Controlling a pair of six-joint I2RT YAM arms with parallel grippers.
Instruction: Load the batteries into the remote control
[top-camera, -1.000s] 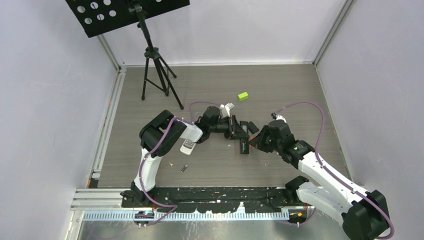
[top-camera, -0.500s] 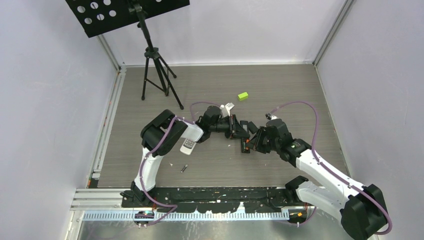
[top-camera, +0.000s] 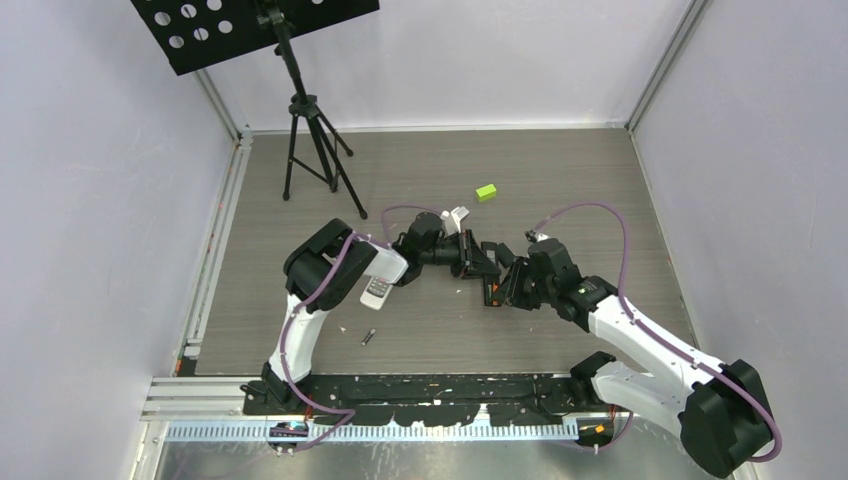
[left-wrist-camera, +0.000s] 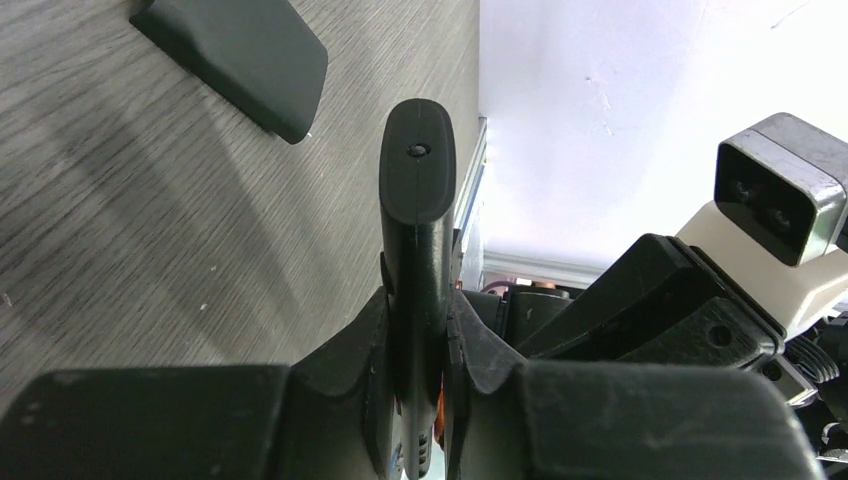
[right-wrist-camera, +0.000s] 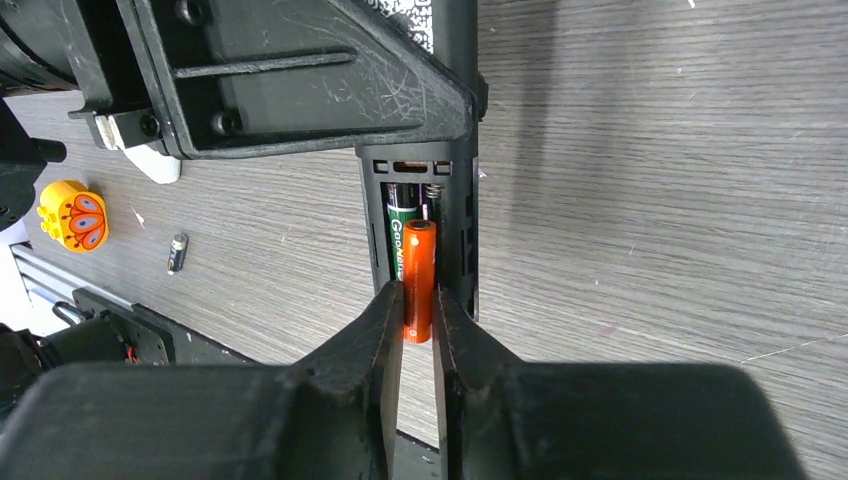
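My left gripper (left-wrist-camera: 418, 310) is shut on a black remote control (left-wrist-camera: 418, 200), held on its edge just above the table. In the right wrist view its battery bay (right-wrist-camera: 425, 175) faces me, open. A green and black battery (right-wrist-camera: 396, 240) lies in the left slot. An orange battery (right-wrist-camera: 419, 280) lies slanted over the right slot, its lower end pinched between the tips of my right gripper (right-wrist-camera: 418, 300). From above, the left gripper (top-camera: 468, 262) and the right gripper (top-camera: 505, 288) meet at the remote control (top-camera: 490, 285). One loose battery (top-camera: 368, 337) lies near the left arm.
A white remote (top-camera: 377, 290) lies under the left arm. A flat black piece sits by the grippers, seen close (left-wrist-camera: 240, 55). A lime-green block (top-camera: 486, 192) is farther back, a tripod (top-camera: 310, 140) at back left, a yellow-orange toy block (right-wrist-camera: 73, 215) near the front rail.
My right arm has moved slightly down with the orange battery at the remote's open bay. The left arm has held still.
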